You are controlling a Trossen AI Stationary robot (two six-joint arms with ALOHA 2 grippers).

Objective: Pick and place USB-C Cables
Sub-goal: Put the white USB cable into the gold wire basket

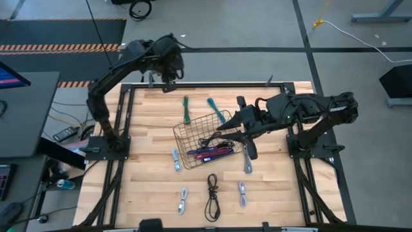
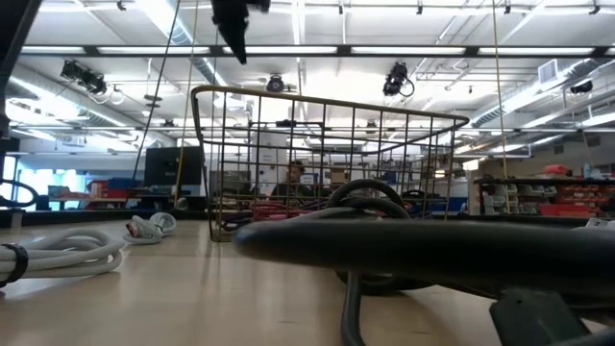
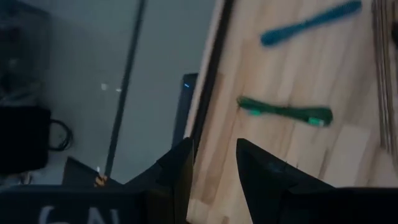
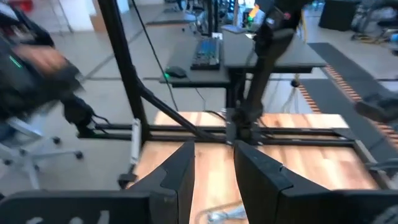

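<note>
A dark wire-mesh basket [image 1: 193, 135] stands mid-table and holds magenta and purple cables [image 1: 212, 153] and a black one [image 1: 209, 140]. A green cable [image 1: 187, 109] and a teal cable [image 1: 219, 111] lie flat on the wood beyond it. Pale blue-grey bundles [image 1: 176, 160] [image 1: 248, 161] [image 1: 183, 200] [image 1: 242, 192] and a black cable [image 1: 212, 196] lie nearer. My left gripper [image 1: 168, 85] hangs open and empty over the table's far edge, short of the green cable [image 3: 286, 112]. My right gripper [image 1: 224, 129] is open and empty above the basket's right side.
The table's black frame [image 1: 206, 82] runs along the far edge under my left gripper. In the low view the black cable [image 2: 404, 240] fills the foreground before the basket [image 2: 327, 163], with a pale bundle [image 2: 58, 252] at the left. Bare wood lies at the near left.
</note>
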